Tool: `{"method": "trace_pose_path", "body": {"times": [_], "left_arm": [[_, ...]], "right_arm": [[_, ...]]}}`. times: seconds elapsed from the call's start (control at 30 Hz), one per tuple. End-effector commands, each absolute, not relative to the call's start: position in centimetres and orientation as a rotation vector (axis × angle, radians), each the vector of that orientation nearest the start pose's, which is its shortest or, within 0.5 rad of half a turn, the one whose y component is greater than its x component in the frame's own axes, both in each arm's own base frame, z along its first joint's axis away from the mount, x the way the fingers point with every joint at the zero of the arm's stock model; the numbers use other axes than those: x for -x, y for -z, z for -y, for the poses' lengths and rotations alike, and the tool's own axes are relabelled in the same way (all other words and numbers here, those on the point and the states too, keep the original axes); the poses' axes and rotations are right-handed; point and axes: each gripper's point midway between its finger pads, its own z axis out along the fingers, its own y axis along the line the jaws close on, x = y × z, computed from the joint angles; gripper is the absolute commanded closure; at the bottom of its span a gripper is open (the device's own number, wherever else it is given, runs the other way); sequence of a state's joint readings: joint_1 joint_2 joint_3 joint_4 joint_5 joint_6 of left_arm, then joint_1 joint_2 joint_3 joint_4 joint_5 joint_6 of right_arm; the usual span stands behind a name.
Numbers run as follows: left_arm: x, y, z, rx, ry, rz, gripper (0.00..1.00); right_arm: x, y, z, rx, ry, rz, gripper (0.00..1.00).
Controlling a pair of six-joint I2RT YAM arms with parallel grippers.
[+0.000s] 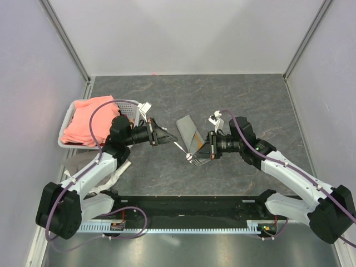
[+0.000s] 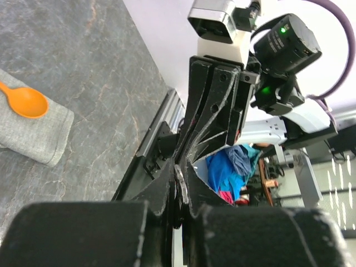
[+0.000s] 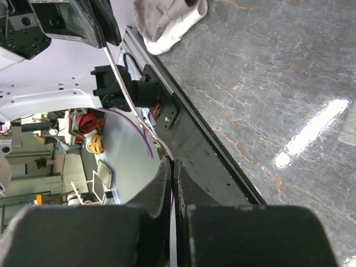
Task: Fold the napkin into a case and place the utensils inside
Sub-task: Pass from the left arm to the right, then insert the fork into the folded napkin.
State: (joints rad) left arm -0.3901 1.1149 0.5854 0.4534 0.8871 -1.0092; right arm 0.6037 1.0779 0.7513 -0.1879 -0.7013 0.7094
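Note:
The silvery fork (image 1: 181, 148) hangs above the table between my two grippers. My left gripper (image 1: 168, 139) is shut on one end; the metal shows between its jaws in the left wrist view (image 2: 182, 186). My right gripper (image 1: 196, 153) is shut on the other end, where the thin shaft (image 3: 125, 83) runs into its closed jaws. The light grey folded case (image 1: 186, 129) lies on the table just behind the right gripper. The left wrist view shows the orange spoon (image 2: 25, 102) with its bowl on the end of the case (image 2: 39, 133).
A white basket (image 1: 68, 119) holding a salmon-pink cloth (image 1: 92, 122) stands at the left. A whitish-grey rag (image 1: 114, 172) lies under the left arm and shows in the right wrist view (image 3: 167, 22). A black rail (image 1: 183, 206) runs along the near edge.

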Motion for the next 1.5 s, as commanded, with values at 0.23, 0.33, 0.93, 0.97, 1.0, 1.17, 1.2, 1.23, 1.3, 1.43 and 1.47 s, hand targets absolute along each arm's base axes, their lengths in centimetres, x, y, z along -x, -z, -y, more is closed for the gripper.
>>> {"method": "trace_pose_path", "body": {"times": [0.23, 0.33, 0.93, 0.97, 1.0, 1.17, 1.2, 1.23, 1.3, 1.43, 1.47], "left_arm": [[-25.6, -25.5, 26.2, -0.111, 1.625, -1.956, 0.38], [-28.2, -23.4, 24.5, 0.078, 1.483, -2.025, 0.33], [-38.7, -12.9, 29.5, 0.187, 1.392, -2.26, 0.92], [-39.3, -12.6, 29.5, 0.2, 1.379, -2.264, 0.92], [-40.2, -12.8, 29.8, 0.199, 1.368, -2.25, 0.92], [-42.6, -11.0, 30.3, 0.216, 1.294, -2.283, 0.92], [-42.9, -11.1, 30.5, 0.213, 1.283, -2.293, 0.92], [-43.0, -10.7, 30.6, 0.201, 1.263, -2.303, 0.92], [-43.3, -9.7, 30.5, 0.214, 1.222, -2.329, 0.92], [-43.6, -8.1, 30.2, 0.216, 1.166, -2.367, 0.92], [-43.6, -7.7, 30.2, 0.217, 1.156, -2.378, 0.92]], "right_arm": [[-17.0, -17.3, -25.2, 0.094, -1.372, -2.331, 1.0], [-17.7, -15.2, -23.1, -0.032, -1.28, -2.375, 1.0], [-18.0, -7.7, -17.6, -0.282, -1.017, -2.623, 1.0], [-18.0, -7.4, -17.7, -0.291, -1.019, -2.639, 1.0], [-18.2, -7.4, -17.7, -0.294, -1.016, -2.637, 1.0], [-18.6, -7.0, -18.0, -0.331, -1.022, -2.656, 1.0], [-18.7, -7.0, -18.1, -0.348, -1.028, -2.656, 1.0], [-18.8, -7.1, -18.3, -0.352, -1.043, -2.651, 1.0], [-19.1, -7.1, -18.4, -0.382, -1.055, -2.644, 1.0], [-19.5, -7.2, -18.9, -0.42, -1.088, -2.639, 1.0], [-19.8, -7.3, -19.0, -0.424, -1.098, -2.627, 1.0]]}}
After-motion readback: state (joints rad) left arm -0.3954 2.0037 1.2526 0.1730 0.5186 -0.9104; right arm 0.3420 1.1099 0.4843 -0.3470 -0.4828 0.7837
